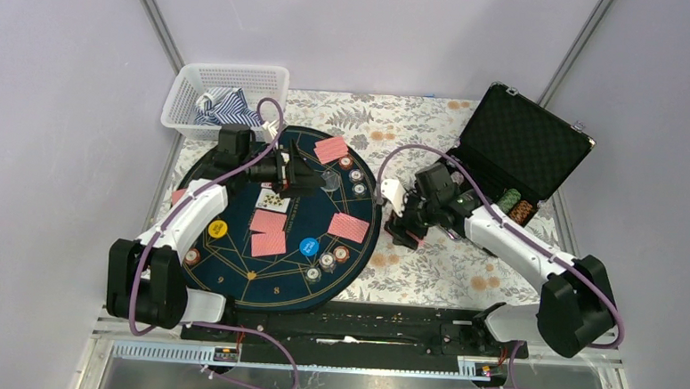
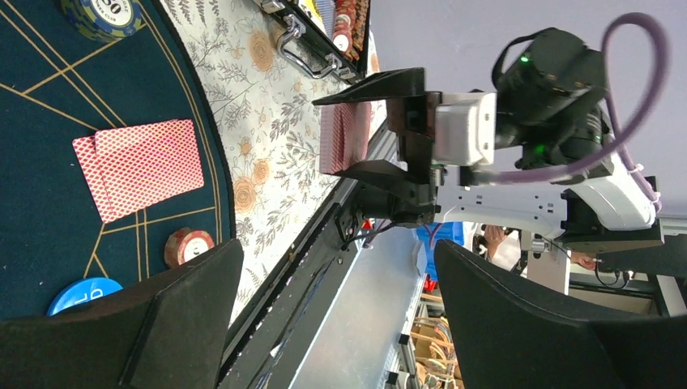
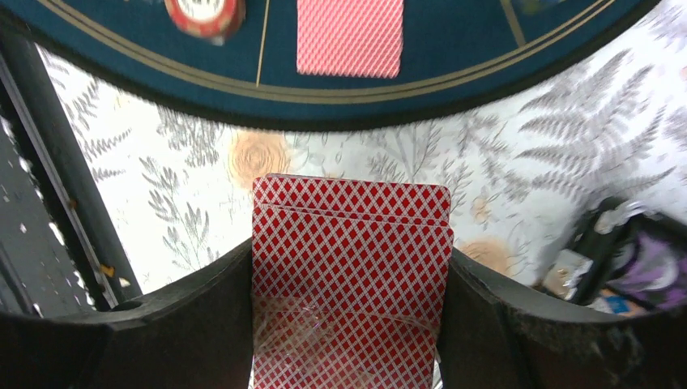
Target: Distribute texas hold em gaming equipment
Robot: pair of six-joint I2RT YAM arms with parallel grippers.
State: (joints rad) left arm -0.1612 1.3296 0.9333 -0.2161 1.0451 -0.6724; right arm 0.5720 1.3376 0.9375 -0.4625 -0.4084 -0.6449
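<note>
While the right end effector [image 3: 348, 275] clamps the red-backed deck [image 3: 350, 219] above the floral worktop [image 3: 202, 203], the left end effector [image 2: 336, 316] gapes empty.
Dealt cards [image 1: 349, 227], chips [image 1: 342, 254] and discs [image 1: 308, 246] lie on the round mat [image 1: 230, 282].

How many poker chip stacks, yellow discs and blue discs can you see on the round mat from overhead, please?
Poker chip stacks: 7
Yellow disc: 1
Blue disc: 1
Total: 9 in view on the dark blue mat
</note>
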